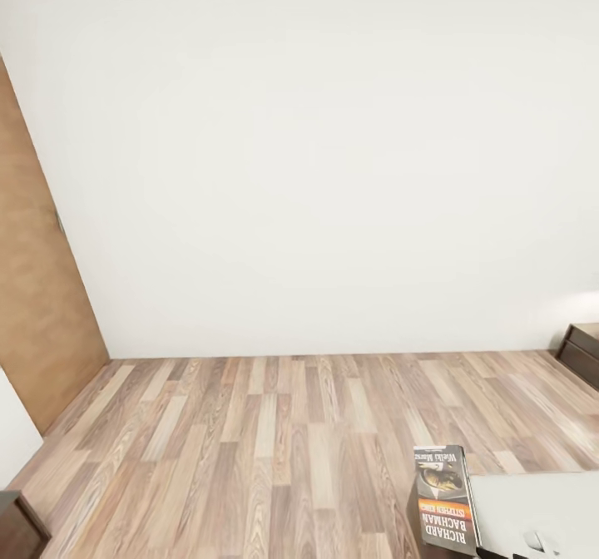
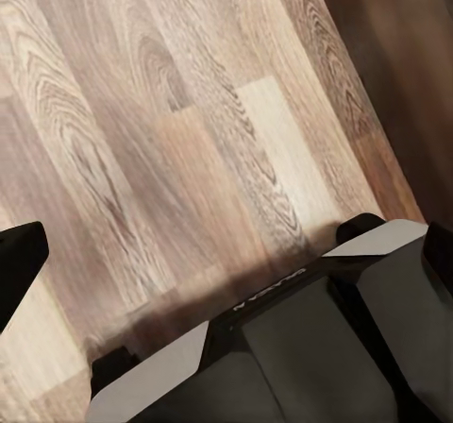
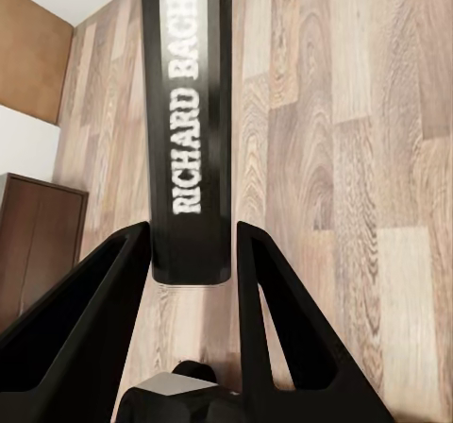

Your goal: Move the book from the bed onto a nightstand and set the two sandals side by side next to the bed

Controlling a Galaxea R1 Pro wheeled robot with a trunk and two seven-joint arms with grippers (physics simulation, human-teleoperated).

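Note:
The book (image 1: 447, 499) hangs above the wood floor at the lower right of the head view, its cover with "Richard Bachman" and an orange band facing up. My right gripper (image 3: 193, 253) is shut on it, one black finger (image 3: 104, 300) on each side of the dark spine of the book (image 3: 189, 111). A dark brown nightstand (image 1: 582, 353) stands against the white wall at the far right. My left gripper (image 2: 226, 253) looks open over bare planks, one black fingertip (image 2: 19, 262) at the picture's edge. The sandals are out of view.
A brown door (image 1: 37, 318) is on the left wall. A dark brown cabinet (image 1: 17, 527) sits at the lower left, also seen as the cabinet (image 3: 38, 244) in the right wrist view. A pale grey-white shape (image 1: 541, 505) beside the book could be bed or arm.

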